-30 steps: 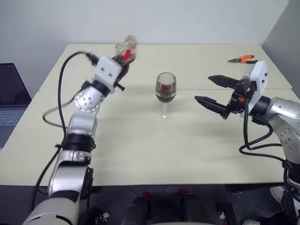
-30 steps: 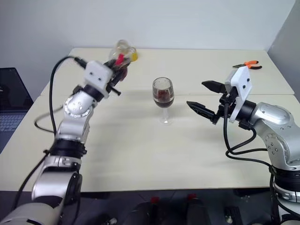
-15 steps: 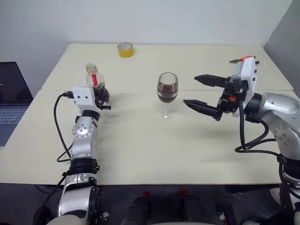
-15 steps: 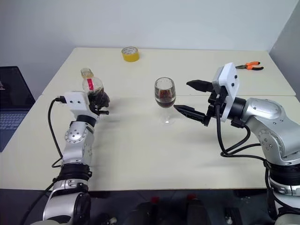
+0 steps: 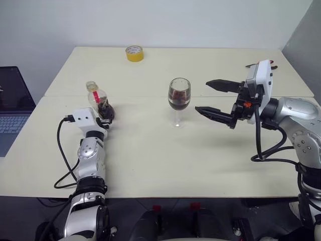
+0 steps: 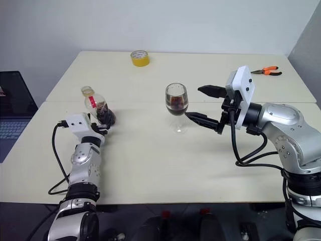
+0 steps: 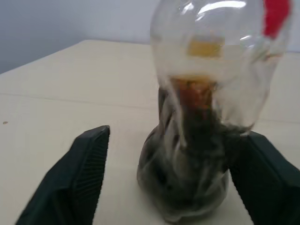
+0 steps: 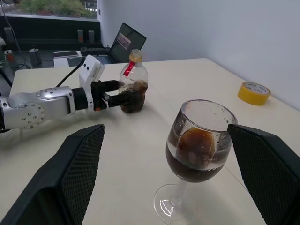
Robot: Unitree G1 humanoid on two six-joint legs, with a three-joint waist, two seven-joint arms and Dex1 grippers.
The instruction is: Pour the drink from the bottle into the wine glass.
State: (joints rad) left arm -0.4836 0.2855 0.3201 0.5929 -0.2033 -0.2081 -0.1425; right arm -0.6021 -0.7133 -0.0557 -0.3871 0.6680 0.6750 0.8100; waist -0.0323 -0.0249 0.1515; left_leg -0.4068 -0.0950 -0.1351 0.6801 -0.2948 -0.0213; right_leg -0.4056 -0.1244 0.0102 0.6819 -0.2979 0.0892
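Cream bench [image 5: 150,160] fills my view under a pale wall, with a laptop [image 5: 12,108] off its edge at nine o'clock. My left claw [image 6: 104,124] has its fingers [image 7: 84,176] spread apart on either side of the bottle [image 5: 100,103], which stands upright on the bench at about ten o'clock with a little dark drink [image 7: 187,187] in its base and no cap on. I see a gap beside one finger. The wine glass [image 5: 178,100] stands near the centre, partly filled with drink. My right claw [image 5: 213,98] hovers just beside it at three o'clock, fingers wide apart and holding nothing. A yellow tape roll [image 5: 134,52] sits at twelve, orange pliers [image 6: 265,71] at two.
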